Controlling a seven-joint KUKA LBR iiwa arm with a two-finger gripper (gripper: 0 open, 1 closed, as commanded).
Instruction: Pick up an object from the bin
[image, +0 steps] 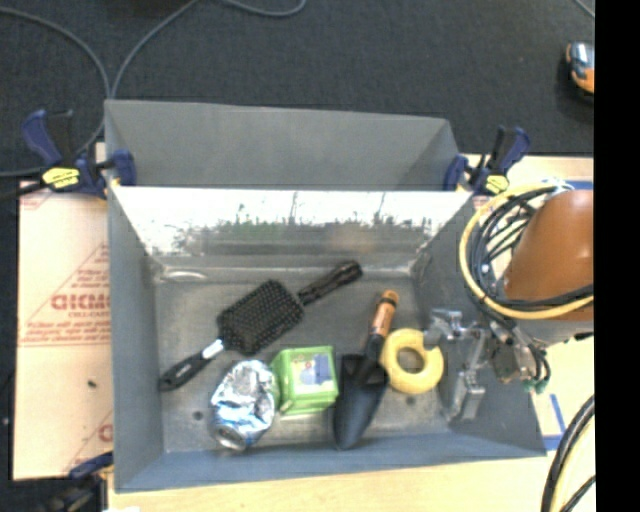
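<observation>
Tool (452, 362) spread apart (its 2 fingers (464, 398) bare), just beside the yellow ring (412, 362)

Blk hairbrush (262, 312), green box (308, 378) w/ blue label, yellow ring (413, 362), silver crushed can (243, 402), grey bin (280, 150).
</observation>
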